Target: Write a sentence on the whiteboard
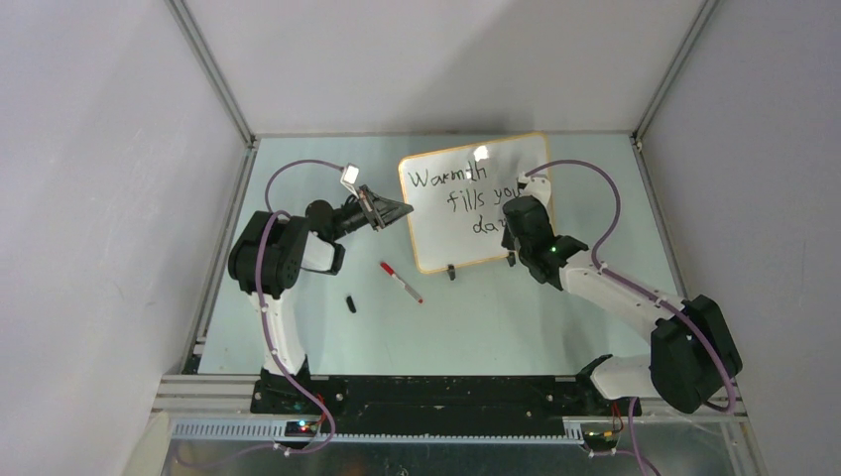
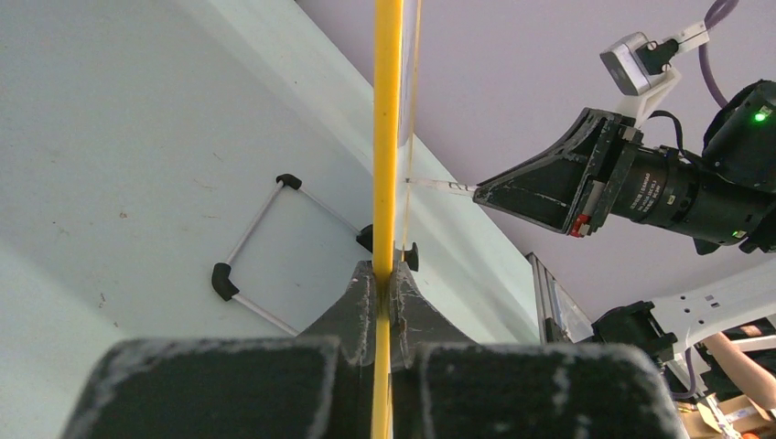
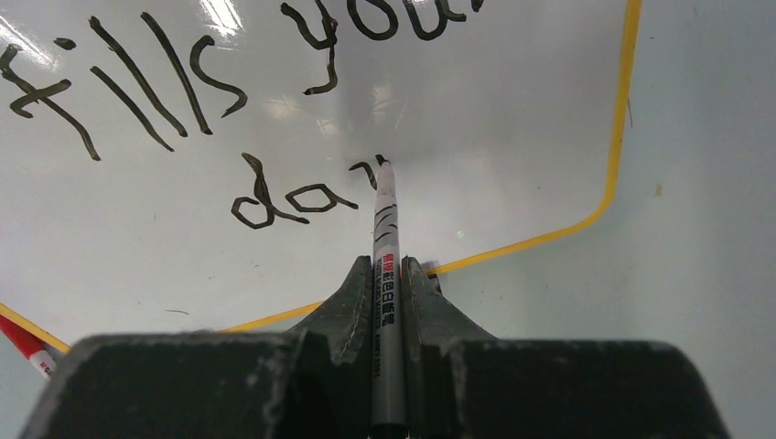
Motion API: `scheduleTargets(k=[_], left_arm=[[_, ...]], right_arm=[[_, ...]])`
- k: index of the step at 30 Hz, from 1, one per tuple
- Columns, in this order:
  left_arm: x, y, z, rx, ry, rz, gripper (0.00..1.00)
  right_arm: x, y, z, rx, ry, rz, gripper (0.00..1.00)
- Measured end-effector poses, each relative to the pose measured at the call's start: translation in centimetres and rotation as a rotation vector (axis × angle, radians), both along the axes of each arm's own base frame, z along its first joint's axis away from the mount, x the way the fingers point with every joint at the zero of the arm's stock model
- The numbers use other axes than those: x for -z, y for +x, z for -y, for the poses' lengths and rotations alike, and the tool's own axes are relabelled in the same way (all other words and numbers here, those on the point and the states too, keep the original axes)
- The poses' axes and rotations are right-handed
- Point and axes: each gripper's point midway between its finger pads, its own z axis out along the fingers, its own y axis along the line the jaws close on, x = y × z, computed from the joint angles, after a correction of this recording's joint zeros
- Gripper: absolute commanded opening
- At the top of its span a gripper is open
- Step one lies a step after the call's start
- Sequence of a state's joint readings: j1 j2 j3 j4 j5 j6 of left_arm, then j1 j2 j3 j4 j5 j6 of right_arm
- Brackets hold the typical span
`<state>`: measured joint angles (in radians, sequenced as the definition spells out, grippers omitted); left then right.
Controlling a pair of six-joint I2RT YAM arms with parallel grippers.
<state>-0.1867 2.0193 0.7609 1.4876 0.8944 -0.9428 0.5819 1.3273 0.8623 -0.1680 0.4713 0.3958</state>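
The whiteboard (image 1: 466, 213), glossy white in an orange frame, stands tilted at the back of the table. My left gripper (image 1: 403, 210) is shut on its left edge; in the left wrist view the frame (image 2: 387, 128) runs edge-on between that gripper's (image 2: 386, 273) closed fingers. The sentence (image 1: 458, 190) reads "Warmth", "fills you" and "da", partly hidden by my right arm. My right gripper (image 3: 385, 267) is shut on a grey marker (image 3: 383, 274). Its black tip touches the whiteboard (image 3: 476, 137) just right of "da" (image 3: 293, 199), at a short fresh stroke. From above, the right gripper (image 1: 510, 229) leans over the board's lower right part.
A red-capped marker (image 1: 401, 282) and a small black cap (image 1: 351, 303) lie on the table in front of the board. Two black clip feet (image 1: 451, 272) hold the board's lower edge. A wire stand with black corners (image 2: 261, 242) shows behind the board. Walls close in the table's sides.
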Motion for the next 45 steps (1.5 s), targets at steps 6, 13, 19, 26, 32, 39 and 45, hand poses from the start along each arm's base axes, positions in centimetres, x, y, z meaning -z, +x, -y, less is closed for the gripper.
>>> scheduleTargets(k=[6, 13, 19, 26, 32, 39, 45], left_arm=[[-0.1, 0.0, 0.0, 0.001, 0.000, 0.002, 0.00], [-0.1, 0.0, 0.0, 0.001, 0.000, 0.002, 0.00], [-0.1, 0.0, 0.0, 0.001, 0.000, 0.002, 0.00], [-0.1, 0.0, 0.0, 0.001, 0.000, 0.004, 0.00], [-0.1, 0.0, 0.0, 0.001, 0.000, 0.004, 0.00], [-0.1, 0.0, 0.0, 0.001, 0.000, 0.004, 0.00], [-0.1, 0.0, 0.0, 0.001, 0.000, 0.004, 0.00]], right_arm=[[0.1, -0.1, -0.1, 0.007, -0.007, 0.002, 0.00], [0.5, -0.5, -0.3, 0.003, -0.017, -0.013, 0.00], [1.1, -1.1, -0.1, 0.007, -0.039, -0.040, 0.00], [1.6, -1.5, -0.1, 0.006, -0.059, -0.055, 0.00], [1.9, -1.8, -0.2, 0.000, -0.073, -0.069, 0.00], [2.0, -2.0, -0.5, -0.015, -0.076, -0.074, 0.00], [2.2, -2.1, -0.8, -0.037, -0.083, -0.081, 0.00]])
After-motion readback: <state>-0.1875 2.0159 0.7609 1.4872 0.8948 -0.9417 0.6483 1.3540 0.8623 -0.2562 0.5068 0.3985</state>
